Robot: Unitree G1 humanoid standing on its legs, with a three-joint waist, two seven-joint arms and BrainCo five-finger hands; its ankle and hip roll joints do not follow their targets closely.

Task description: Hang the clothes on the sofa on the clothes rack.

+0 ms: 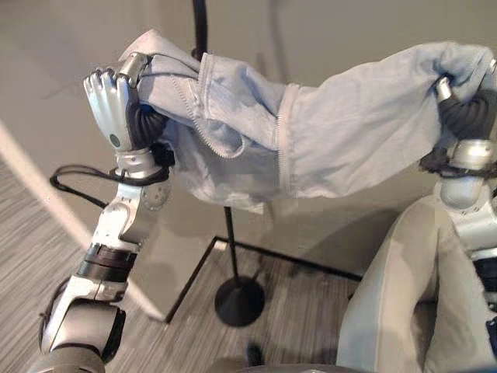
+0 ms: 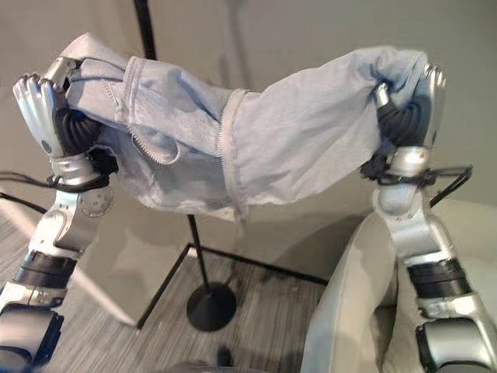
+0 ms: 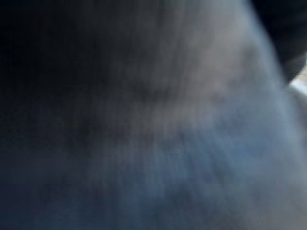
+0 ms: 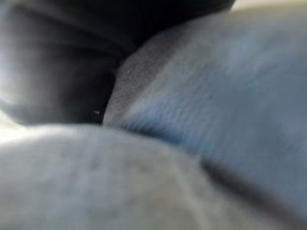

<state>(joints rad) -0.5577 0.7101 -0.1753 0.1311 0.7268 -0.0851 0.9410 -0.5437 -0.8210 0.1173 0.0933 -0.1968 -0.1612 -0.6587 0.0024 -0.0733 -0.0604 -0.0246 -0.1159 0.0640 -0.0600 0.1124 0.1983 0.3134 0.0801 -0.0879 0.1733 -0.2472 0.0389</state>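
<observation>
In the left eye view the left hand [image 1: 111, 105], at upper left, and the right hand [image 1: 463, 99], at the right edge, each have fingers curled into an end of the pale blue zip jacket [image 1: 311, 148], stretching it across the upper frame in front of the clothes rack [image 1: 233, 256], probably to spread it for hanging. The right eye view shows the same grip, with the pale sofa [image 2: 349, 311] at lower right; there are no containers. Both wrist views show blue cloth pressed close.

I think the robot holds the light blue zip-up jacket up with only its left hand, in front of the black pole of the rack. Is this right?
Not quite. Both hands hold the light blue zip-up jacket: the left hand and the right hand, as the right eye view shows. The black pole stands behind.
</observation>
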